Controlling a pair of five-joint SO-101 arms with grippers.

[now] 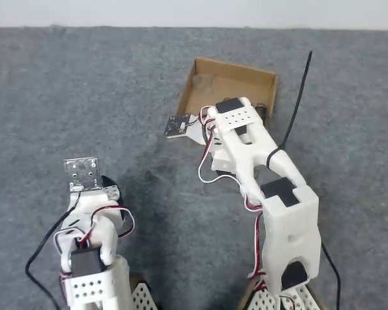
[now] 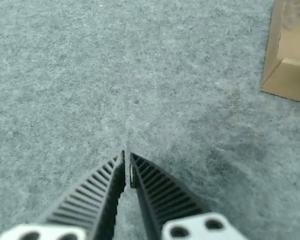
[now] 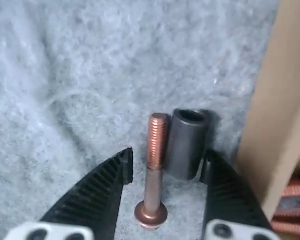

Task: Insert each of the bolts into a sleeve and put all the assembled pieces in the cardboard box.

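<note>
Grey carpet (image 1: 84, 84) under both arms. Right gripper (image 3: 168, 154): jaws apart, straddling 1 copper bolt (image 3: 155, 165) and 1 dark sleeve (image 3: 186, 145) lying side by side, touching, bolt not inserted. Bolt head points toward the jaw base; sleeve sits beside the threaded end. Cardboard box (image 3: 280, 100) wall just outside the sleeve-side jaw. Left gripper (image 2: 127, 157): jaws nearly together, holding nothing, over bare carpet.

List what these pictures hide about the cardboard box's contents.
1. High view: the right arm covers the near half of the cardboard box, so its contents cannot be counted.
2. Right wrist view: coppery threads inside the box are cut off by the picture's edge, so their number is unclear.
3. Left wrist view: the picture's edge cuts off part of the box's inside.
</note>
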